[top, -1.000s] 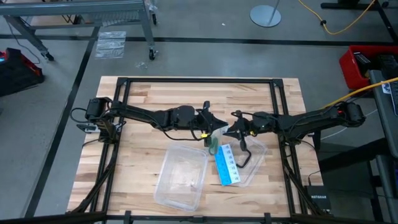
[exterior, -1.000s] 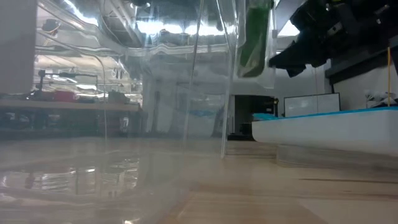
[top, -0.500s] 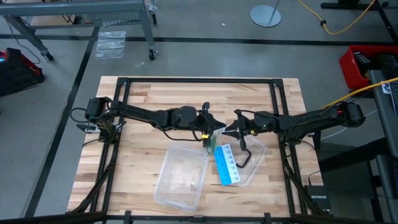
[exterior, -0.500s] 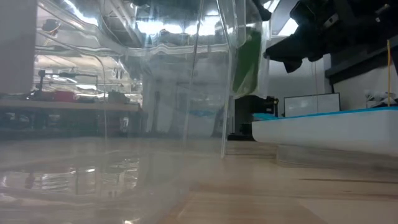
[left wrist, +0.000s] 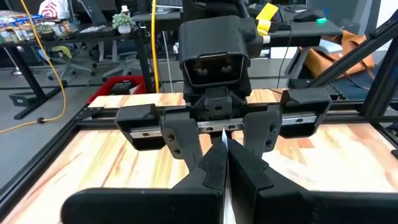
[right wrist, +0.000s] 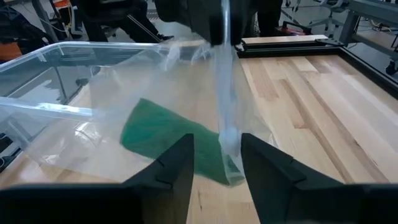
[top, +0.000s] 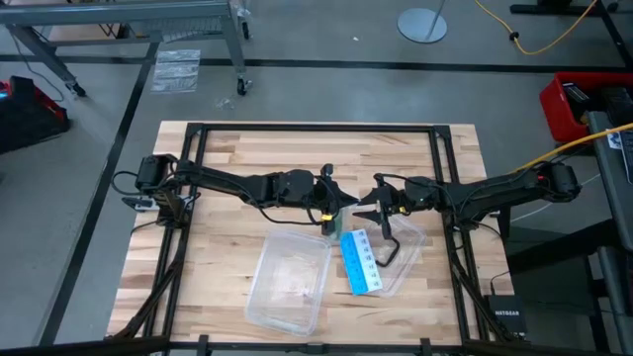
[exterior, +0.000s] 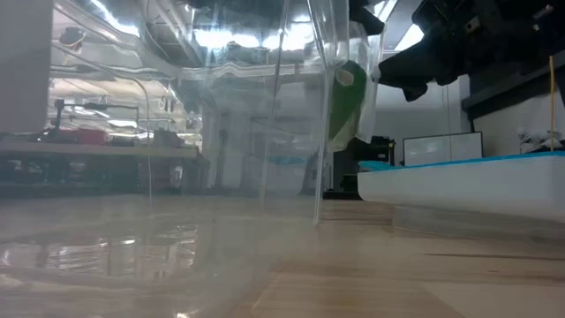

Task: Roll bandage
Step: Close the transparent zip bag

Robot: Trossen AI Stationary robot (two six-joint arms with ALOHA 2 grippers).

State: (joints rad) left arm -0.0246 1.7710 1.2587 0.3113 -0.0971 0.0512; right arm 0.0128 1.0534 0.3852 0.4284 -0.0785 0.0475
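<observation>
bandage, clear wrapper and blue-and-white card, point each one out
bandage [right wrist: 163, 138]: right wrist view, middle of the green fabric.
clear wrapper [right wrist: 225, 93]: right wrist view, hanging edge strip.
blue-and-white card [top: 361, 263]: high view, middle of the card.

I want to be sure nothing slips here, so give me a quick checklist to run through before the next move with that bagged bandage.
1. Left gripper pinched shut on the clear plastic wrapper: ok.
2. Wrapper lifted clear of the table, low view: ok.
3. Bandage inside the wrapper, low in the bag: ok.
4. Right gripper open, its fingers either side of the wrapper's lower edge: ok.
5. Bandage out of the wrapper, ready to roll: not ok.
6. Clear bin and blue-and-white card clear of the hanging wrapper: cannot tell.
</observation>
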